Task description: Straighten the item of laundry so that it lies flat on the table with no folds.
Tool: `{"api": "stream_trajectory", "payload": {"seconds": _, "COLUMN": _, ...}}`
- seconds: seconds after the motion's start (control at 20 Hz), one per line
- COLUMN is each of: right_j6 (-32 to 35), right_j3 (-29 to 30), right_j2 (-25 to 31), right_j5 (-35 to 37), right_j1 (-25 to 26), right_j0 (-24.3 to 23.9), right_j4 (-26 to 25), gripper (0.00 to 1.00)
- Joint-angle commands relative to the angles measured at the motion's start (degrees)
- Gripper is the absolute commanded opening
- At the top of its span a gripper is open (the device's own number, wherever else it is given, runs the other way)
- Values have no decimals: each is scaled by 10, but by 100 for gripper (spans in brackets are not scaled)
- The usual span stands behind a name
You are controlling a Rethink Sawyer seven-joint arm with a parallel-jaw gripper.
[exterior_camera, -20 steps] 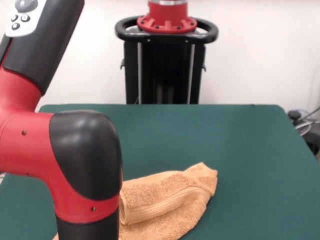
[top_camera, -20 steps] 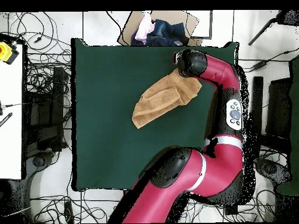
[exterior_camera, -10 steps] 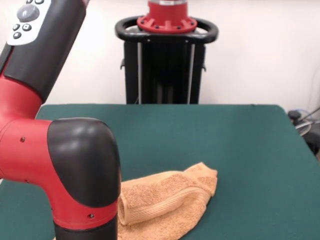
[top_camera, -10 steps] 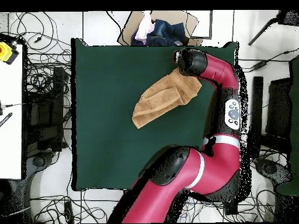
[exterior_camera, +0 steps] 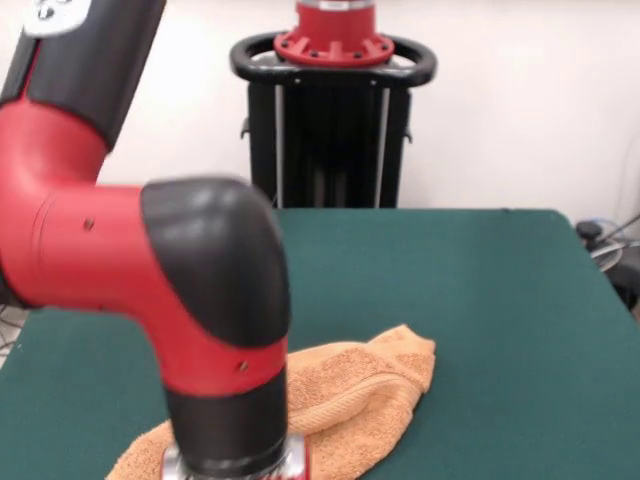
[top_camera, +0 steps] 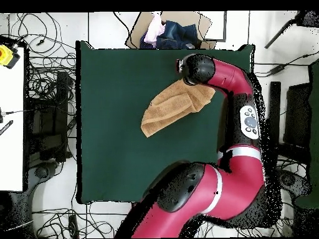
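Towel (exterior_camera: 345,400) is lying bunched and doubled over on the green table (exterior_camera: 480,290), one flat woven band showing along a rolled fold; in the overhead view the towel (top_camera: 174,107) is resting in the part of the table (top_camera: 112,143) far from my base, as a narrow strip with its long axis running diagonally. I am holding my arm (top_camera: 221,78) over one end of that strip, and my wrist (exterior_camera: 235,440) is standing directly above the cloth in the front view. My gripper is hidden beneath the wrist in both views, but it is open and not gripping anything; I cannot tell whether it is touching the cloth. The rest of the towel is stretching away from my wrist along the diagonal, toward the middle of the table. In my judgement the coming move is turning on this: any pull to open the folds should be running across that long axis, not along it.
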Motion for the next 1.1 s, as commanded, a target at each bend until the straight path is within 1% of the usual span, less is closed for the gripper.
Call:
{"api": "stream_trajectory", "payload": {"seconds": 0.05, "right_j6": 153, "right_j3": 180, "right_j2": -37, "right_j5": 59, "right_j1": -121, "right_j0": 26, "right_j4": 33, "gripper": 100}}
{"api": "stream_trajectory", "payload": {"seconds": 0.2, "right_j6": 149, "right_j3": 192, "right_j2": -36, "right_j5": 43, "right_j1": -121, "right_j0": 23, "right_j4": 40, "gripper": 100}}
{"api": "stream_trajectory", "payload": {"seconds": 0.4, "right_j6": 129, "right_j3": 175, "right_j2": -28, "right_j5": 28, "right_j1": -91, "right_j0": 15, "right_j4": 46, "gripper": 100}}
{"api": "stream_trajectory", "payload": {"seconds": 0.9, "right_j6": 107, "right_j3": 164, "right_j2": -19, "right_j5": -5, "right_j1": -54, "right_j0": 5, "right_j4": 53, "gripper": 100}}
{"api": "stream_trajectory", "payload": {"seconds": 1.0, "right_j6": 109, "right_j3": 156, "right_j2": -18, "right_j5": 28, "right_j1": -39, "right_j0": 2, "right_j4": 66, "gripper": 100}}
{"api": "stream_trajectory", "payload": {"seconds": 1.1, "right_j6": 125, "right_j3": 130, "right_j2": -27, "right_j5": 116, "right_j1": -16, "right_j0": 7, "right_j4": 88, "gripper": 100}}
